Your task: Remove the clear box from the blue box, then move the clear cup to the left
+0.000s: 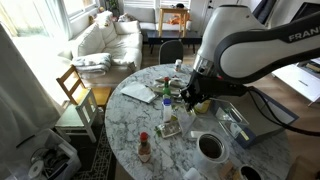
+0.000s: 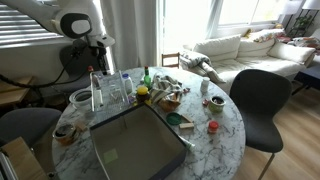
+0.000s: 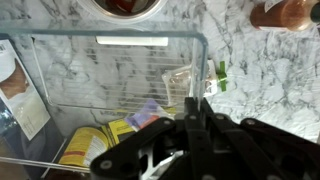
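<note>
Round marble tabletop (image 1: 130,130), living rm, sofa (image 1: 108,40) behind. Fingers (image 3: 192,120) pinched shut on clear box (image 2: 112,90) rim; box just beside blue box (image 2: 140,145), outside it. Wrist view: yellow packs (image 3: 85,148) thru box.

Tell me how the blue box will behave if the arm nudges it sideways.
It would likely slide rather than tip: the blue box is wide, shallow and sits flat on the marble table. It is probably light for its size, since its dark inside looks empty. The smooth marble suggests it could skid easily.
</note>
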